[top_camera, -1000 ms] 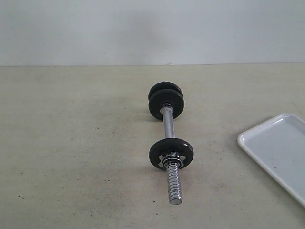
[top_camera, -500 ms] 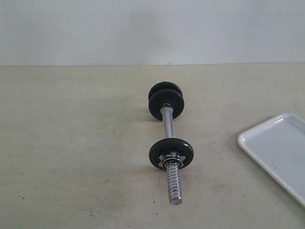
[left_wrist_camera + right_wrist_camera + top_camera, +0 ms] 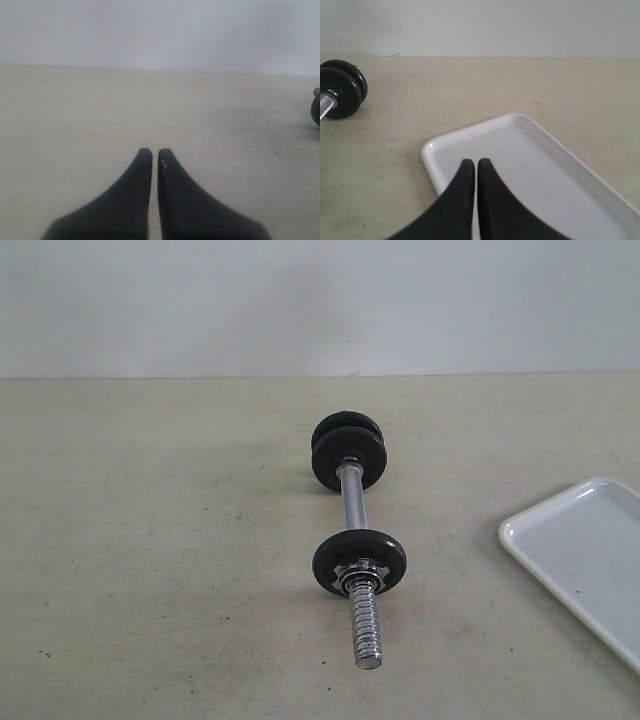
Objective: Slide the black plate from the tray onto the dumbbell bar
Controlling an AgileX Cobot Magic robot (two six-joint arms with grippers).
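Observation:
The dumbbell bar (image 3: 352,505) lies on the table, its threaded end pointing at the front edge. One black disc with a chrome nut (image 3: 359,562) sits near that end. Two black discs sit close together at the far end. The white tray (image 3: 520,540) at the right holds nothing where it shows. My right gripper (image 3: 476,161) is shut and empty over the tray's (image 3: 427,155) near corner. My left gripper (image 3: 155,150) is shut and empty over bare table. Neither gripper shows in the exterior view.
A pale wall stands behind the beige table. The right wrist view has the far pair of discs (image 3: 342,87) off to one side of the tray. A dark disc edge (image 3: 316,107) shows at the border of the left wrist view.

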